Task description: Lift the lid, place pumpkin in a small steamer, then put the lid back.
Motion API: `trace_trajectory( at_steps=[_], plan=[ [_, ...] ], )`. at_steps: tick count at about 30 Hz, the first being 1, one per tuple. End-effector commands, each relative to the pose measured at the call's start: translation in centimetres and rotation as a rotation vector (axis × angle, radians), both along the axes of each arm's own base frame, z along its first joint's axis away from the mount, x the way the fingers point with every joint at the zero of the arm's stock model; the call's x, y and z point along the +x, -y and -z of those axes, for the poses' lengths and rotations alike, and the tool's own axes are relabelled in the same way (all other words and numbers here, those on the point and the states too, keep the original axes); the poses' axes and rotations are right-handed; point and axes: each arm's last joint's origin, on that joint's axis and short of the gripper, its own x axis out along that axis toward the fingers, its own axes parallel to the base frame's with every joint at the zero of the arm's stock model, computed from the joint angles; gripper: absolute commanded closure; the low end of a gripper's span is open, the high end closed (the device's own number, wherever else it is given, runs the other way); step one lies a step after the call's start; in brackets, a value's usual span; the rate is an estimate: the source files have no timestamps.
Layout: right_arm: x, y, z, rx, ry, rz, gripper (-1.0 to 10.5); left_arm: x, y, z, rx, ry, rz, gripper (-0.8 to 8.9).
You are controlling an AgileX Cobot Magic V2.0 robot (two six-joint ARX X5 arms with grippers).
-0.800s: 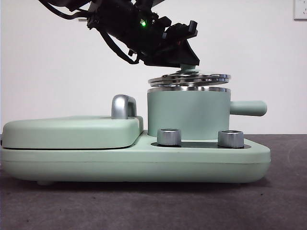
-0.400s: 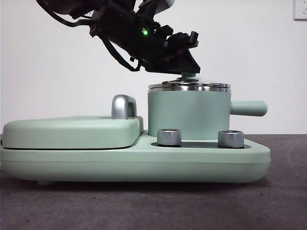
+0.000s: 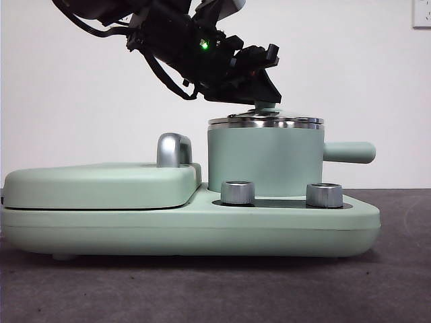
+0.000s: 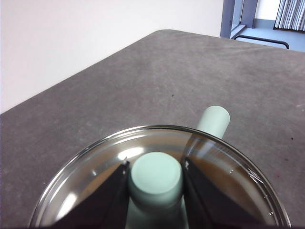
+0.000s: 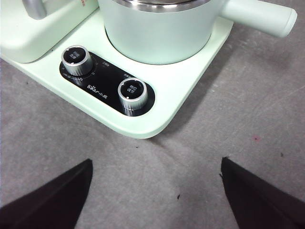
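Gripping lid (image 4: pixel 157 181) knob, left tool (image 4: pixel 156 174).

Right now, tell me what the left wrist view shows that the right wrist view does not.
Only the left wrist view shows the lid, seen from above, with the left end effector shut on its knob. Only the right wrist view shows the two steel knobs on the base and the right end effector open above the table. Both show the pot's side handle.
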Motion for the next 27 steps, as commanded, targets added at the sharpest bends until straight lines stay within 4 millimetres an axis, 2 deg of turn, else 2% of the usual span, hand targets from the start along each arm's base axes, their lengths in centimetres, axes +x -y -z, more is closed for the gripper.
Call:
trace_trajectory(
  at_steps=[1, 25, 27],
  plan=[
    [0.04, -0.07, -0.17, 0.014, 0.002, 0.008, 5.3, 0.12, 0.6, 0.9, 0.024, -0.058, 0.007, 8.06],
    [0.04, -0.07, -0.17, 0.014, 0.002, 0.008, 5.3, 0.04, 0.29, 1.6, 0.033, -0.169, -0.02, 8.05],
    [0.04, -0.07, -0.17, 0.014, 0.002, 0.008, 5.3, 0.07, 0.31, 1.52, 0.029, -0.162, -0.02, 7.46]
  ],
)
